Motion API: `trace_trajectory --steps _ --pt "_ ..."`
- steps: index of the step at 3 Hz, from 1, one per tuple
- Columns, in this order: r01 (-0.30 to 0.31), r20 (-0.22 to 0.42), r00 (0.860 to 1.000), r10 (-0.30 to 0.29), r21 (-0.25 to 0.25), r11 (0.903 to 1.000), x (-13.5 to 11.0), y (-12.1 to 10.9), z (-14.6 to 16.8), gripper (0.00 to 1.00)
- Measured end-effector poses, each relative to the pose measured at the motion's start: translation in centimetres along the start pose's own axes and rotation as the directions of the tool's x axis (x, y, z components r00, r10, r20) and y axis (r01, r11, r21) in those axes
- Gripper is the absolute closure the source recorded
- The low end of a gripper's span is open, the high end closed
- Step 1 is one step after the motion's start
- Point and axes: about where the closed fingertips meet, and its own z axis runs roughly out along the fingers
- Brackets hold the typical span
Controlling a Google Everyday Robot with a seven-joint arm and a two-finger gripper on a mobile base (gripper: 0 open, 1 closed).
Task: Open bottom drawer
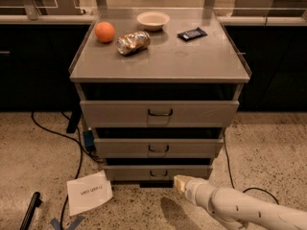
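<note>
The bottom drawer (158, 172) is the narrowest grey drawer, lowest in the grey cabinet, with a small dark wire handle (158, 174) at its centre. It looks shut or nearly flush under the middle drawer (158, 148). The widest drawer (159, 113) sits on top. My gripper (178, 181) comes in from the lower right on a white arm. Its tip is just right of and slightly below the bottom drawer's handle, close to the drawer front.
On the cabinet top (192, 61) lie an orange (104, 31), a crushed can (133, 42), a white bowl (153, 19) and a dark flat device (192, 33). A paper sign (89, 192) and cables (72, 143) lie on the floor at left. A black stick (29, 210) lies at bottom left.
</note>
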Motion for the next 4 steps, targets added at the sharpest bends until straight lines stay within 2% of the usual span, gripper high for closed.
trace_trajectory --steps 1,2,3,4 --pt "-0.015 0.008 1.0 0.014 0.02 0.9997 1.3 0.4 0.8 1.0" --pt "-0.05 0.069 0.997 0.045 0.072 0.9962 2.8 -0.3 3.0 1.0" --pt "-0.108 0.134 0.987 0.087 0.158 0.9814 5.2 -3.1 6.5 1.0" --pt "-0.163 0.157 0.979 0.131 0.215 0.9628 7.1 -5.7 9.6 1.0"
